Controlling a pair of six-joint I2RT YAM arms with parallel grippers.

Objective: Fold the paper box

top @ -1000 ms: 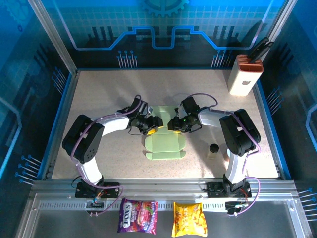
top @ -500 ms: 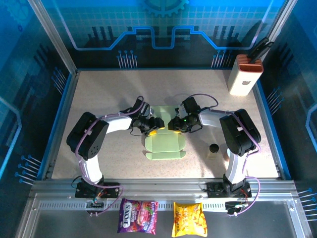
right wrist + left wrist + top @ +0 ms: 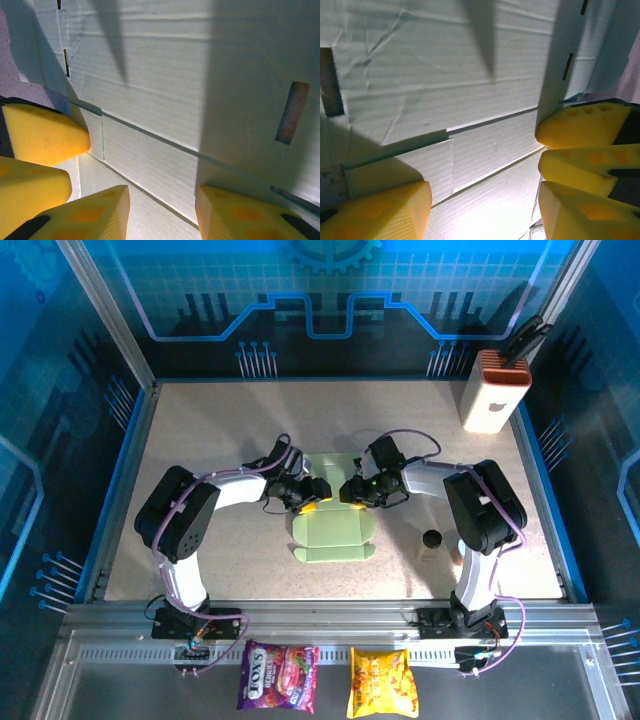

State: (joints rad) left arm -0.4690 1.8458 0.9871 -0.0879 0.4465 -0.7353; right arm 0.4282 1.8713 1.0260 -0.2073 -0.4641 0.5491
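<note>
The paper box [image 3: 335, 535] lay flat seen from above, left gripper [image 3: 312, 494] at its 11 o'clock, right gripper [image 3: 350, 490] at 1 o'clock; wrist cameras revealed both jaws spread, clamping nothing.

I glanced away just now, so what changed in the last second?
The left arm's elbow swung toward the centre, nudging the left gripper slightly down over the paper box. The right gripper and box stayed put; nothing gripped or released.
</note>
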